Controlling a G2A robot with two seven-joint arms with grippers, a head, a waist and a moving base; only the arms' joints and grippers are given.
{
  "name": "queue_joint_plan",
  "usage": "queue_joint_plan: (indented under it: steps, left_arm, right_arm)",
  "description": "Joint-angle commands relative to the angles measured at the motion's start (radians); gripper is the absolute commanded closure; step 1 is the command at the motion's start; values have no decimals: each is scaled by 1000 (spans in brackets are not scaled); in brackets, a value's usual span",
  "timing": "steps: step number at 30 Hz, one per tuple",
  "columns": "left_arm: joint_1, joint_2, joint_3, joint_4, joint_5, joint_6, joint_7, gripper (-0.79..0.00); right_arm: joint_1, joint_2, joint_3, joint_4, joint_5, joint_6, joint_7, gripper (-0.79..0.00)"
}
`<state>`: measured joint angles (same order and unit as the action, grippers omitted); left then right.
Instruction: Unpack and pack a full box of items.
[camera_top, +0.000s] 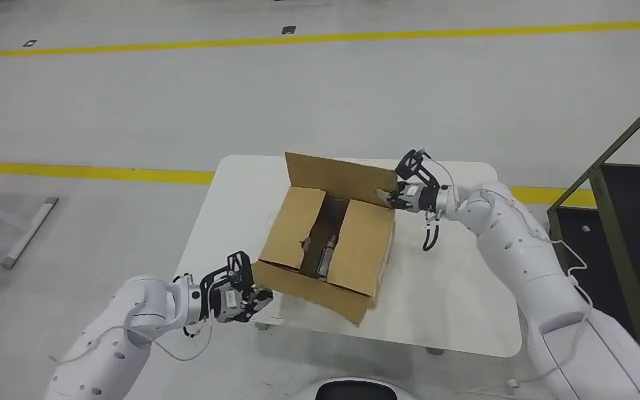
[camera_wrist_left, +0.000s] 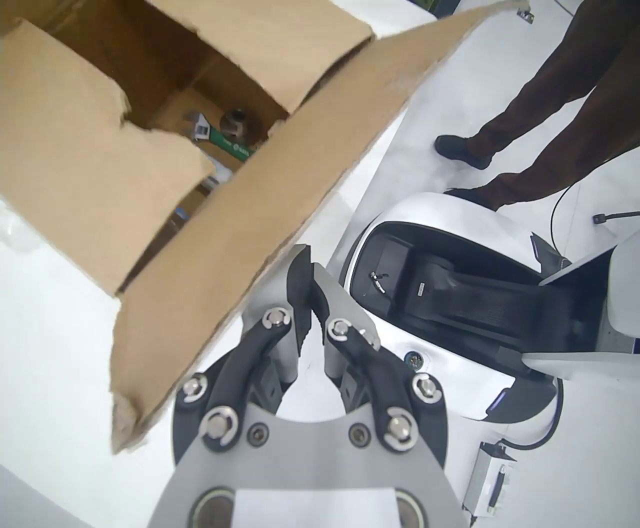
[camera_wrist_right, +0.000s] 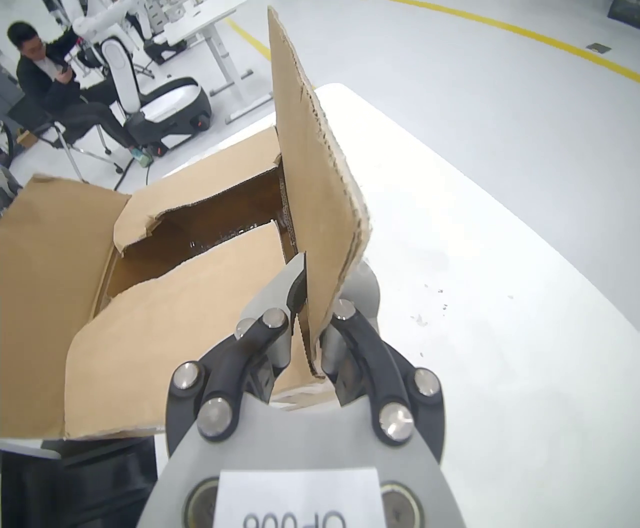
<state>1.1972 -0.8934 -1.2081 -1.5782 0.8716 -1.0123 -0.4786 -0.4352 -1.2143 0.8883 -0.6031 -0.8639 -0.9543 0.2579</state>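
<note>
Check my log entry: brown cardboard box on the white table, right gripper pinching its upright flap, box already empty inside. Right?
Not empty: the left wrist view shows a green-handled adjustable wrench and a dark round metal part inside the brown cardboard box. The rest stands: box on the white table, right gripper pinching its upright flap.

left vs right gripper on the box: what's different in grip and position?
Grip: the right gripper is clamped on the upright flap. The left gripper is shut with no cardboard between its fingers.
Position: the right gripper is at the far side of the cardboard box. The left gripper is at its near corner, beside the outward-folded flap.
Shared: both sit at flap edges of the same box.
</note>
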Motion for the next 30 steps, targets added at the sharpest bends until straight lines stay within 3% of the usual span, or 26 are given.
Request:
queue_joint_plan:
  steps: [1, 9, 14, 16, 17, 18, 19, 21, 23, 26, 28, 30]
  left_arm:
    - [-18, 7, 9, -11, -12, 0, 5, 0]
    - [-76, 19, 35, -17, -113, 0, 50, 0]
    - [-130, 3, 80, 17, -107, 28, 92, -31]
    - [-149, -7, 107, 39, -107, 55, 118, -89]
    - [-160, -13, 121, 49, -98, 64, 130, -74]
    - [-169, -18, 136, 66, -92, 74, 146, -31]
    - [-181, -24, 151, 83, -79, 87, 157, -9]
    - [-203, -37, 181, 119, -64, 104, 189, -34]
    - [-228, -50, 210, 162, -46, 122, 208, -77]
    - [-259, -67, 247, 226, -27, 148, 234, -74]
    - [-278, -78, 268, 263, -15, 152, 249, -25]
    - [-295, -87, 286, 295, 1, 157, 265, -46]
  right_arm:
    - [3, 5, 1, -10, -35, -26, -26, -785]
    - [-12, 45, -3, -99, -114, -58, -107, -785]
    - [-43, 82, -20, -180, -43, -58, -147, -785]
    - [-67, 94, -34, -219, 51, -58, -169, -785]
    - [-75, 101, -44, -234, 108, -58, -163, -785]
    - [-87, 106, -52, -246, 182, -58, -160, -631]
    - [-93, 112, -61, -255, 246, -58, -141, -314]
    - [-101, 122, -85, -274, 359, -58, -84, -89]
    - [-111, 129, -107, -287, 474, -58, -29, -83]
    - [-120, 133, -142, -297, 615, -58, 61, -40]
    - [-125, 131, -163, -291, 701, -58, 118, -22]
    - [-128, 126, -180, -265, 792, -58, 176, 0]
